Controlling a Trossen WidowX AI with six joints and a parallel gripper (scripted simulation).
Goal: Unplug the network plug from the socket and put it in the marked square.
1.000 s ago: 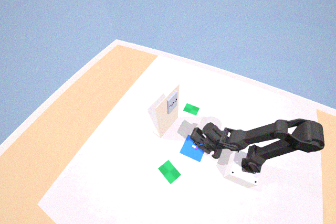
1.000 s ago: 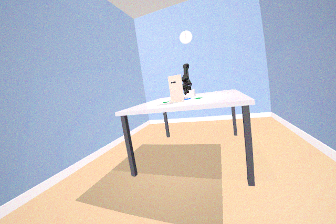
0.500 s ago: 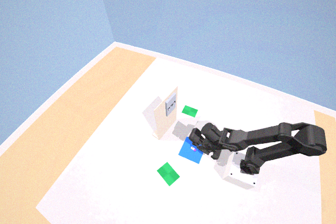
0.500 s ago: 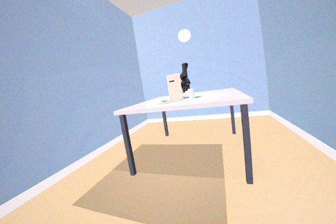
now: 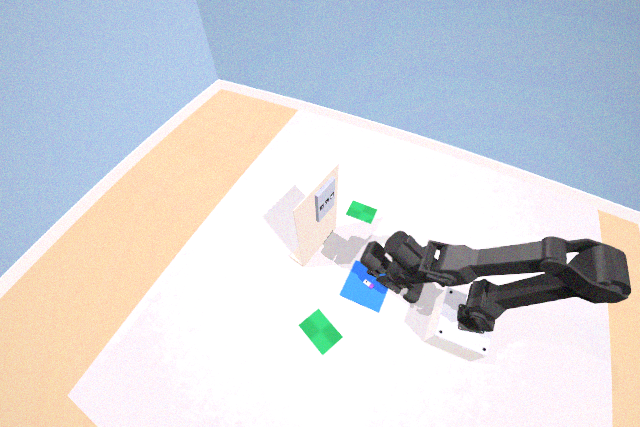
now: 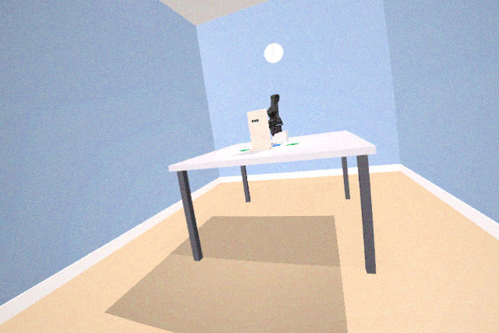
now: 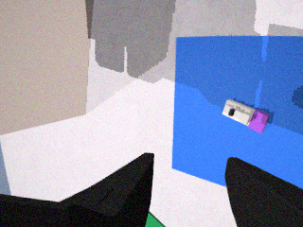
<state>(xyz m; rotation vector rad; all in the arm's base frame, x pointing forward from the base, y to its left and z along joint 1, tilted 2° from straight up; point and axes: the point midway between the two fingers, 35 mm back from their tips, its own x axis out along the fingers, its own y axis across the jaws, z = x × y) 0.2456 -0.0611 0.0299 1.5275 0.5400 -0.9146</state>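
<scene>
The plug (image 5: 370,285) (image 7: 238,113), white with a purple end, lies on the blue square (image 5: 359,296) (image 6: 276,145) (image 7: 201,137), well inside its edges. My gripper (image 7: 189,165) is open with nothing between its fingertips. It hangs above the table, and the plug lies apart from the fingers, beyond them and to the right in the wrist view. The upright panel (image 5: 314,231) (image 6: 260,136) (image 7: 43,61) carries the grey socket block (image 5: 325,200), which has small dark openings and no plug visible in it.
One green square (image 5: 361,211) (image 6: 244,150) lies beside the panel. Another green square (image 5: 320,331) (image 6: 292,144) lies on the other side of the blue one. The white base block (image 5: 454,342) (image 6: 281,136) stands under the arm.
</scene>
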